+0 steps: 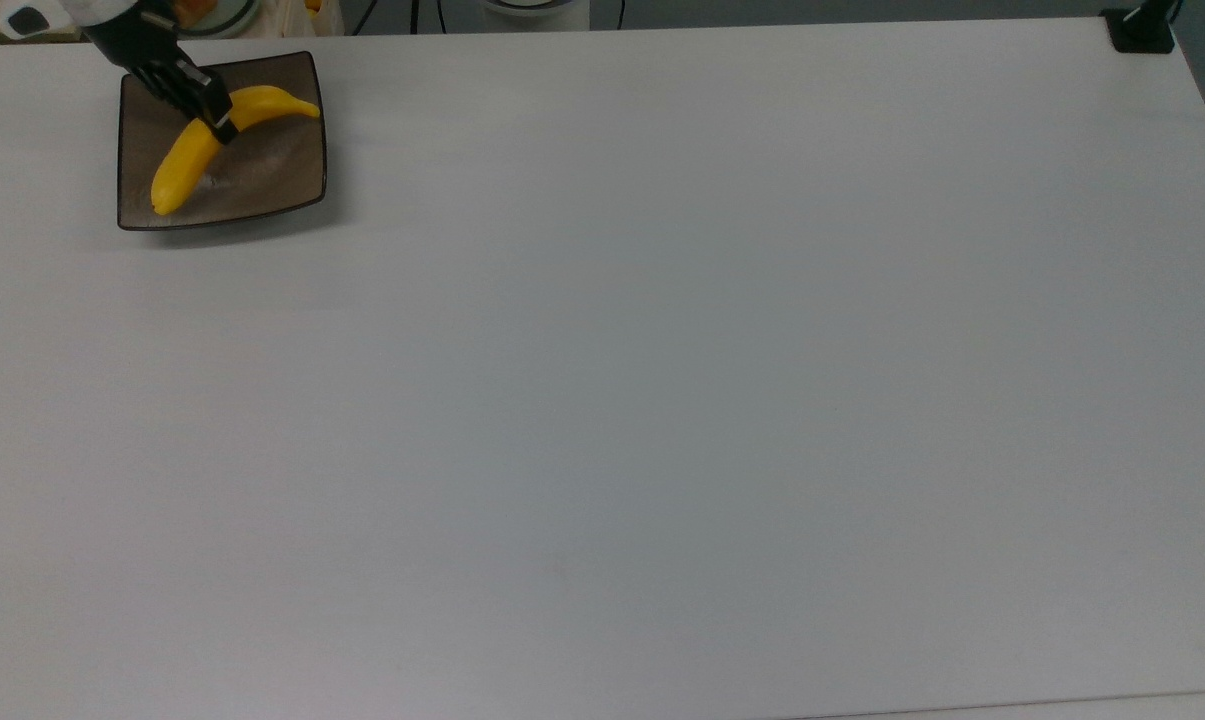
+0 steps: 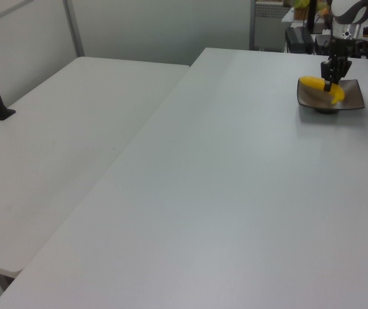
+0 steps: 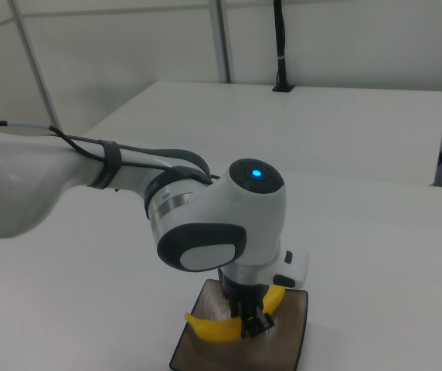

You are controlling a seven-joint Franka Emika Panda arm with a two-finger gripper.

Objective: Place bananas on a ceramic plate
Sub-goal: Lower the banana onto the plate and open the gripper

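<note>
Bananas (image 1: 194, 153), a single yellow toy fruit clamped mid-length in the gripper (image 1: 224, 122) jaws, lie low over the brown ceramic plate (image 1: 282, 180) at the counter's (image 1: 662, 400) far left in the top view; release only once settled inside the rim.
</note>
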